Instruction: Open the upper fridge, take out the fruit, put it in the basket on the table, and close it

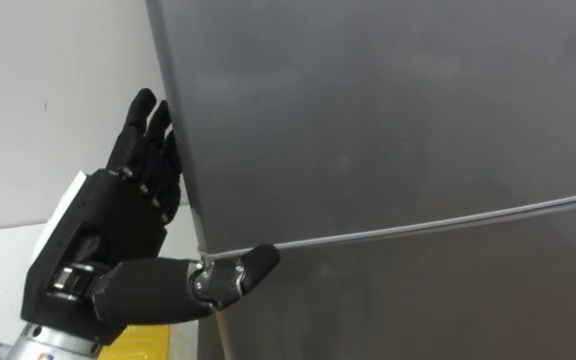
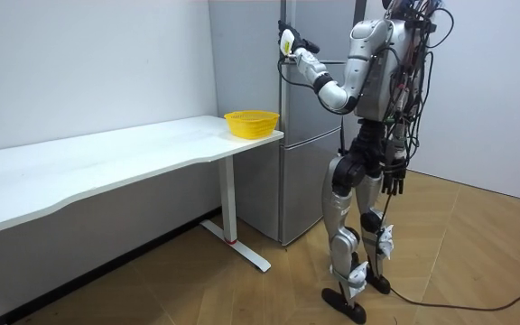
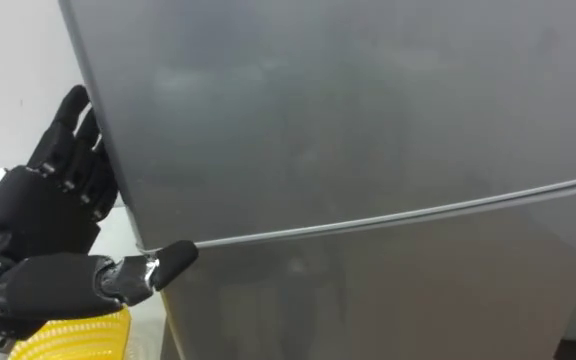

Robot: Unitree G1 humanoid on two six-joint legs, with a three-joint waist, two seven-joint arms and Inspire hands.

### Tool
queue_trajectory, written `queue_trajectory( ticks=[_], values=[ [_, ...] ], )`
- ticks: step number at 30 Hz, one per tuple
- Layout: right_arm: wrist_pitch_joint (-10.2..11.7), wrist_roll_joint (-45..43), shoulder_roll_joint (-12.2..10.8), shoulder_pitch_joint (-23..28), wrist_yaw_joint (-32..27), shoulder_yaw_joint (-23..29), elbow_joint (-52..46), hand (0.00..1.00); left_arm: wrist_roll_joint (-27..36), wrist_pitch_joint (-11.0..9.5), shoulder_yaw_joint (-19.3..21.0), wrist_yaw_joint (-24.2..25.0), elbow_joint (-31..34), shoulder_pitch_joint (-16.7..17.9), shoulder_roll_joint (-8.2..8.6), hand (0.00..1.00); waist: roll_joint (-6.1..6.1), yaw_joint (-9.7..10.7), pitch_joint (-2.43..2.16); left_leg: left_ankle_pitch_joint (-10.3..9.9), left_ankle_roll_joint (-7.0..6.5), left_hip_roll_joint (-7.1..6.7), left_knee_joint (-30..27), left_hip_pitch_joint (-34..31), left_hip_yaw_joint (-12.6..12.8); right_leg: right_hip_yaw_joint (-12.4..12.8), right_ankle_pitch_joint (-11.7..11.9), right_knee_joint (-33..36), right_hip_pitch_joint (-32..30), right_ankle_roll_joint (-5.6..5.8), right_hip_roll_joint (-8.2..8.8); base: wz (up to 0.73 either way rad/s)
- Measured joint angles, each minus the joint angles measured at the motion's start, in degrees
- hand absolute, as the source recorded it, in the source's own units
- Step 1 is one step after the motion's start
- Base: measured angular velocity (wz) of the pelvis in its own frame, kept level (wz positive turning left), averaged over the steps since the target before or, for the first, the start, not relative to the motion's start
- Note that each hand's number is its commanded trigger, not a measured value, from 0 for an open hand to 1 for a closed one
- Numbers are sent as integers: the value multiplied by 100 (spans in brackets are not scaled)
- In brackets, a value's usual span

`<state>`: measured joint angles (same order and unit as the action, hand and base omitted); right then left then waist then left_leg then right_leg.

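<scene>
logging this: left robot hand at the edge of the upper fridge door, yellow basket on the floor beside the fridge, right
No: the room view shows the yellow basket on the white table beside the fridge, not on the floor. The left robot hand is at the edge of the upper fridge door.

Your left hand (image 3: pixel 38 215) sits at the left edge of the fridge (image 3: pixel 368 120).
You see its fingers (image 3: pixel 73 120) straight and pointing up along the side edge of the upper door (image 3: pixel 348 90), close against it. The thumb (image 3: pixel 118 278) reaches out sideways, and its tip touches the seam (image 3: pixel 388 215) that parts the upper door from the lower door (image 3: pixel 388 300). A yellow basket (image 3: pixel 68 335) shows just below your hand, with a white wall (image 3: pixel 8 70) behind it.
</scene>
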<state>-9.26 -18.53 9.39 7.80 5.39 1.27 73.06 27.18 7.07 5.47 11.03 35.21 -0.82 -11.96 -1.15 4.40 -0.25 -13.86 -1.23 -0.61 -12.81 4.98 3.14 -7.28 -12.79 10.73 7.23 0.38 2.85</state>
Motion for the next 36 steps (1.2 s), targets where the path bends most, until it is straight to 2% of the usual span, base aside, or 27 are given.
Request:
queue_trajectory(
  ticks=[7,36],
  values=[
    [61,-13,2,-106,124,-5,123,0,29,-1,8,231,0,1,-28,0,-62,1,42,0,0,0,6,25,-3,9,6,-6,13,8,1,2],
    [67,-131,60,-192,236,-172,66,0,792,-4,64,713,-56,0,-89,0,-98,19,46,1,-11,-2,-73,-96,14,149,34,-10,-34,45,41,1]
  ],
)
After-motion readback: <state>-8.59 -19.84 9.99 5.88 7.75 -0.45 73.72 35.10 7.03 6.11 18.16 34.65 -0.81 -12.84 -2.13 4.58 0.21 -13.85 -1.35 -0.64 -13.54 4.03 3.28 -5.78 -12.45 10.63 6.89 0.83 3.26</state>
